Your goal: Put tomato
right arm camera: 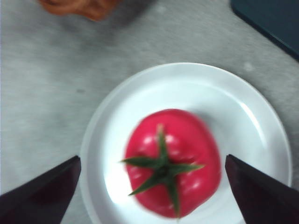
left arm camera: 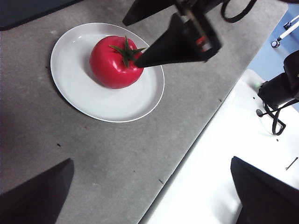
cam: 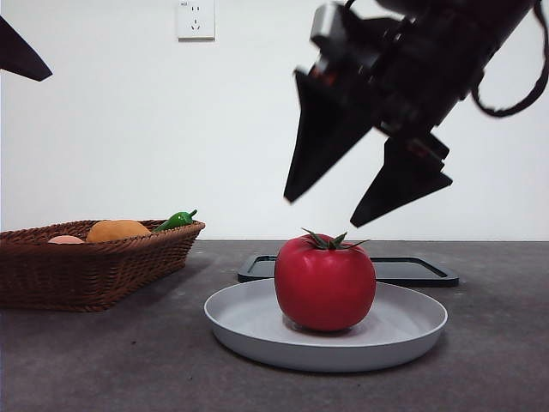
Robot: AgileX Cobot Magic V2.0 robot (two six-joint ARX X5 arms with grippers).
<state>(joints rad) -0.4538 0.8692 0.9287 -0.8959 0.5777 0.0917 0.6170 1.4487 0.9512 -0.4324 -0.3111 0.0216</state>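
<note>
One tomato (cam: 325,283) sits upright on a white plate (cam: 257,322) on the grey worktop (cam: 103,360). The right claw (cam: 319,210) hangs just above it, spread wide, touching nothing. A wicker basket (cam: 86,270) nearby holds an orange fruit (cam: 117,230) and a green pepper (cam: 176,220) — the left claw (left arm camera: 152,191) waits apart, also spread.

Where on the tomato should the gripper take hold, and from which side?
Probably from above at a slant, jaws closing across the widest part of the tomato, below the stem. It sits upright on the plate, sides free, and the open right gripper hangs over it.
</note>
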